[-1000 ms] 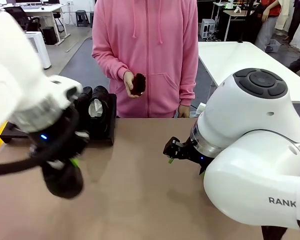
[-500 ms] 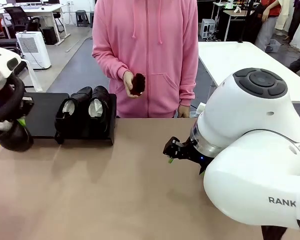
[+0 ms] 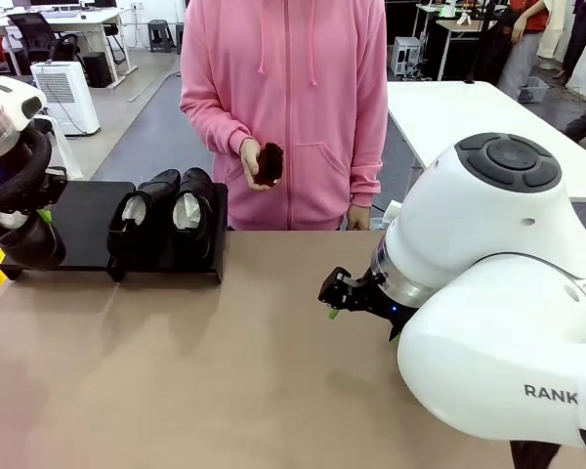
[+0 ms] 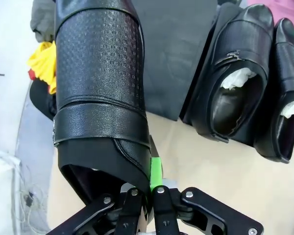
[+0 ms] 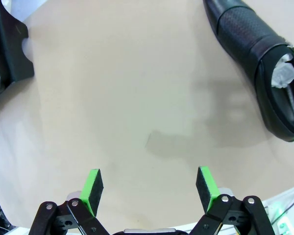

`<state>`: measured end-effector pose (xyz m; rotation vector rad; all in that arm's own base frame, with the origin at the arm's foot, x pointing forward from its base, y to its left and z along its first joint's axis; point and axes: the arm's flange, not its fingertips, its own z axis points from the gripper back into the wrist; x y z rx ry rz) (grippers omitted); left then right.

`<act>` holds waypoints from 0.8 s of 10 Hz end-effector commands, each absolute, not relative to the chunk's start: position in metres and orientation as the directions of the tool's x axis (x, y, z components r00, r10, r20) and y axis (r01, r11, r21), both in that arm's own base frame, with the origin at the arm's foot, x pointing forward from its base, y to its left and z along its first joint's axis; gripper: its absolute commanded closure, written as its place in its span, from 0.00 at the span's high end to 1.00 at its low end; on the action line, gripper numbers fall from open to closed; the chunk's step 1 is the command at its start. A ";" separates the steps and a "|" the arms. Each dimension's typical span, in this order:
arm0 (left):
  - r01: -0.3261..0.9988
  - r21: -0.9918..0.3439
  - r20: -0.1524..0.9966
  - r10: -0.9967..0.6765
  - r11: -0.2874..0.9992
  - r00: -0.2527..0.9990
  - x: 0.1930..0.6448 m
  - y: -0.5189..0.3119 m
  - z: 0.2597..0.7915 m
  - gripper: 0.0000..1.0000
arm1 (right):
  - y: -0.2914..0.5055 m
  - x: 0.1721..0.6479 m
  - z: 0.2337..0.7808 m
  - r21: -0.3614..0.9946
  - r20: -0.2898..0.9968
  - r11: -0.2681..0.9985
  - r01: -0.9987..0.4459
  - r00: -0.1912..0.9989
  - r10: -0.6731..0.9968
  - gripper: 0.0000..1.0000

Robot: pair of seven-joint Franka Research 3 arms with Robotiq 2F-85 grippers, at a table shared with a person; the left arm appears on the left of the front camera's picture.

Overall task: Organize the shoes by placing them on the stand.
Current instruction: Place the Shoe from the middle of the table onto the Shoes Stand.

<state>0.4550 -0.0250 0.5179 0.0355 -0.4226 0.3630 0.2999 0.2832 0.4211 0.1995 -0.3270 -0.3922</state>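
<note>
The left end effector (image 4: 149, 171) was clamped on the heel rim of a shoe (image 4: 100, 88), hanging at the frame's left near the bare end of the stand (image 4: 176, 49), which carried two other shoes (image 4: 235, 83). That thin pinch might let it swing and land crooked. The right end effector (image 5: 149, 183) gaped empty.

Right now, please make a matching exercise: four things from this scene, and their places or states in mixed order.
1. textured glossy black leather shoe
2. two paper-stuffed black shoes
3. small brown brush
4. right gripper

A. open over the beige table
B. in the person's hand
C. on the low matte black stand
D. clamped in the shut left gripper

Pairs: 1-D, 2-C, 3-B, 4-A
</note>
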 end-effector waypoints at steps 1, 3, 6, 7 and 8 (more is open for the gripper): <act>-0.358 -0.025 0.433 0.333 0.933 0.838 0.446 -0.025 0.525 0.00 | 0.284 0.303 0.422 0.272 0.257 0.902 0.335 0.878 -0.404 1.00; -0.349 -0.039 0.409 0.333 0.936 0.849 0.453 -0.026 0.519 0.00 | 0.284 0.303 0.422 0.272 0.257 0.902 0.335 0.878 -0.404 1.00; -0.218 0.187 0.576 0.073 0.958 0.815 0.489 -0.027 0.511 0.00 | 0.284 0.303 0.422 0.272 0.257 0.902 0.335 0.878 -0.404 1.00; -0.169 0.239 0.589 -0.005 0.956 0.808 0.505 -0.025 0.507 0.00 | 0.284 0.303 0.422 0.272 0.257 0.902 0.335 0.878 -0.404 1.00; -0.102 0.294 0.573 -0.090 0.950 0.814 0.519 -0.023 0.503 0.00 | 0.284 0.303 0.422 0.272 0.257 0.902 0.335 0.878 -0.404 1.00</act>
